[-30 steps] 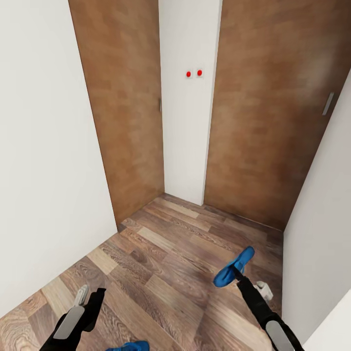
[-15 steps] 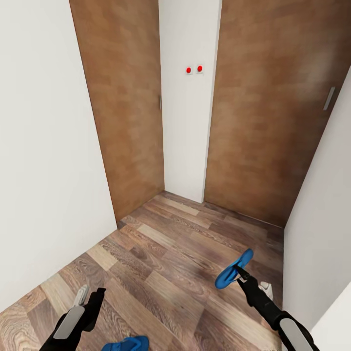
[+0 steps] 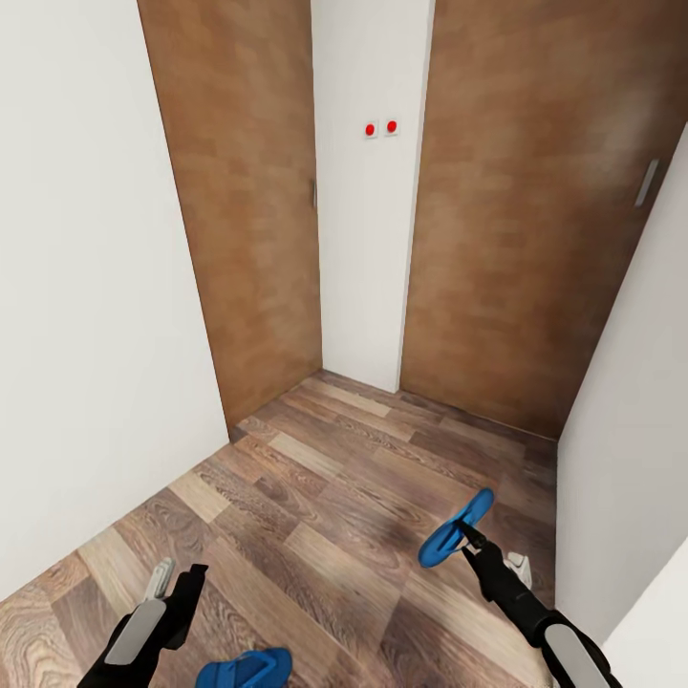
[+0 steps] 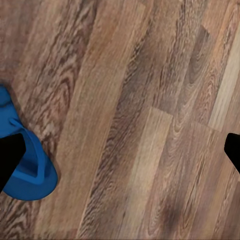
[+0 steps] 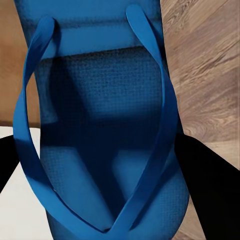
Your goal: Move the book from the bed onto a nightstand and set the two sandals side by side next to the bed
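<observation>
**One sandal carried, one left on the floor**

Compared with a second ago, more of the second sandal (image 3: pixel 244 668) is seen at 6 o'clock in the head view, and the doors (image 3: pixel 521 210) sit slightly higher; a shift of the camera is suggested, not of the things. By this reading, the robot is under way.

The right gripper (image 3: pixel 467 537) is clamped on the first sandal (image 3: pixel 456 528), held above the floor (image 3: pixel 315 497) at 4 o'clock. The left gripper (image 3: pixel 175 579) is spread wide and empty, at 7 o'clock.

The sandals are bright blue, flat, thin-strapped, with a finely textured footbed. The floor is of grained wood planks; the doors are plain brown, the walls white.
</observation>
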`<state>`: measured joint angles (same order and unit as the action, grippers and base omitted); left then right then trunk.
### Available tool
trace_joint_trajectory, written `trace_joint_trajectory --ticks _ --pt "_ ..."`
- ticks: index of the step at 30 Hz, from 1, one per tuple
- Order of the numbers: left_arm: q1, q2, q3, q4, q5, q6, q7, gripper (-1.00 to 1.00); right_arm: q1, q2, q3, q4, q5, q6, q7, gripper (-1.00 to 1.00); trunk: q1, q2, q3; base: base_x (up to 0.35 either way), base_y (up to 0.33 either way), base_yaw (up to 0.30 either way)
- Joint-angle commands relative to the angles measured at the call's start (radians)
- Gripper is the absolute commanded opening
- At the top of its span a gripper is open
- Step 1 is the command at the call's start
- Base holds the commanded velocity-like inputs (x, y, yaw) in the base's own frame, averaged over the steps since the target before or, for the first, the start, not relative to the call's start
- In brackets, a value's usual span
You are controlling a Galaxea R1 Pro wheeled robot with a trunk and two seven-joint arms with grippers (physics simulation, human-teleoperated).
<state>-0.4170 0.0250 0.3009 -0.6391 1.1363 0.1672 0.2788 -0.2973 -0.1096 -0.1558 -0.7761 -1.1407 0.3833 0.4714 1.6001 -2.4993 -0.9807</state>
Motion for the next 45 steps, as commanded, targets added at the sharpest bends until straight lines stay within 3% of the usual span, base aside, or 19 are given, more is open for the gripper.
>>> trace_joint_trajectory --ticks 1,45 --pt "0.000 0.000 0.002 -0.002 0.007 0.005 0.006 1.00 -0.001 0.000 -0.002 0.000 -0.010 0.010 0.001 -1.00 0.000 -0.001 -0.005 0.000 0.000 0.000" --pt "0.000 0.002 0.003 -0.006 0.006 0.003 0.005 1.00 0.000 -0.007 -0.007 -0.002 -0.010 0.009 0.003 -1.00 0.020 -0.011 -0.175 0.000 0.000 0.000"
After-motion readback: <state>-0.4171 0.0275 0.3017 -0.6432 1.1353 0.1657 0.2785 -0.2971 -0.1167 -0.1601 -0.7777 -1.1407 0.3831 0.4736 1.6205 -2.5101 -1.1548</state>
